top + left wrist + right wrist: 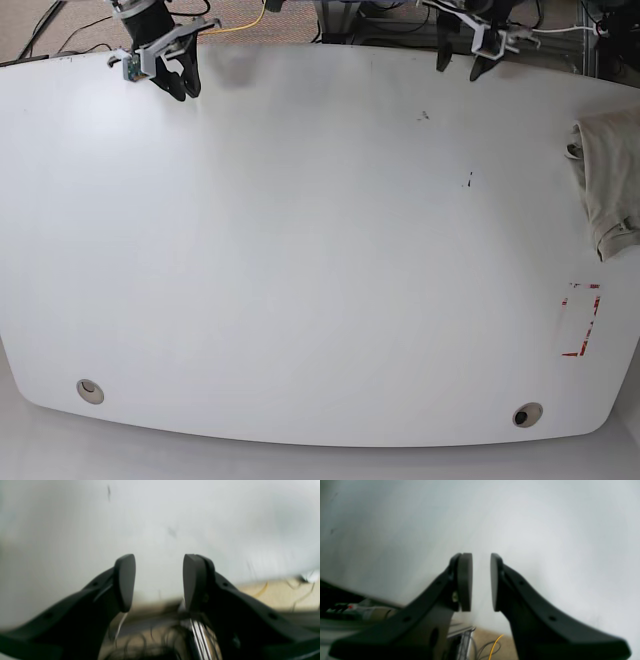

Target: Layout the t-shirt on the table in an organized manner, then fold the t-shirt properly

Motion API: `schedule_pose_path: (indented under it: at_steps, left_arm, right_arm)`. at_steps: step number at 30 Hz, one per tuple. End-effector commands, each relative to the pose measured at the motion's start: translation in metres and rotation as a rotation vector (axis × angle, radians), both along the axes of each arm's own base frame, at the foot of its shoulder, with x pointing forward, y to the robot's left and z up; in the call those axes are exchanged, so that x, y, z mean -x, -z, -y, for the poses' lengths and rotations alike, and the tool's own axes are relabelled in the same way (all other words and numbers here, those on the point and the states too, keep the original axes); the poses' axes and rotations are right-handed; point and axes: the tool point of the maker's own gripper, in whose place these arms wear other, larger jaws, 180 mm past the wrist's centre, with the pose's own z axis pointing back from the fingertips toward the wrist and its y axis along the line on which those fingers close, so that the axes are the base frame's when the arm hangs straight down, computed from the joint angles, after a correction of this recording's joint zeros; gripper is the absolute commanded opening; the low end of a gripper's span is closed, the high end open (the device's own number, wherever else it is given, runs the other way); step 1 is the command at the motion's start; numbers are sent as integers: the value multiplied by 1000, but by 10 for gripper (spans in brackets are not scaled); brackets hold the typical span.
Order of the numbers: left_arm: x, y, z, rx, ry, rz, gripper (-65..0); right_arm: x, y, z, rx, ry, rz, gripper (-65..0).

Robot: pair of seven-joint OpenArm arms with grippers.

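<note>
The t-shirt lies bunched at the right edge of the white table, partly cut off by the frame. It shows in neither wrist view. My left gripper hangs over the far edge, right of centre and well away from the shirt. In its wrist view the left gripper is part open with nothing between its fingers. My right gripper is at the far left corner. Its wrist view shows the right gripper with a narrow empty gap between the pads, over bare table.
A red tape outline marks the table near the right front. Two round grommets sit near the front edge. Small dark specks dot the far middle. Cables and a yellow wire lie on the floor beyond the far edge.
</note>
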Motion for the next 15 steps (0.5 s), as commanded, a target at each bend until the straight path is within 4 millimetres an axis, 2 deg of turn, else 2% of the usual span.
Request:
schedule_pose_path:
  at_steps: [1, 6, 9, 15]
  left_arm:
    - [26, -4, 0, 1, 12, -48, -363]
    - [71, 1, -4, -13, 36, -169, -363]
    - [85, 3, -5, -14, 35, -210, -363]
    - [125, 31, -15, -37, 27, -335, -363]
  right_arm:
    - [23, -13, -2, -38, 10, -14, -526]
    - [67, -9, -3, -82, 41, -126, -526]
    - [89, -5, -3, -90, 53, -188, -526]
    - [133, 19, -17, -146, 60, -331, -526]
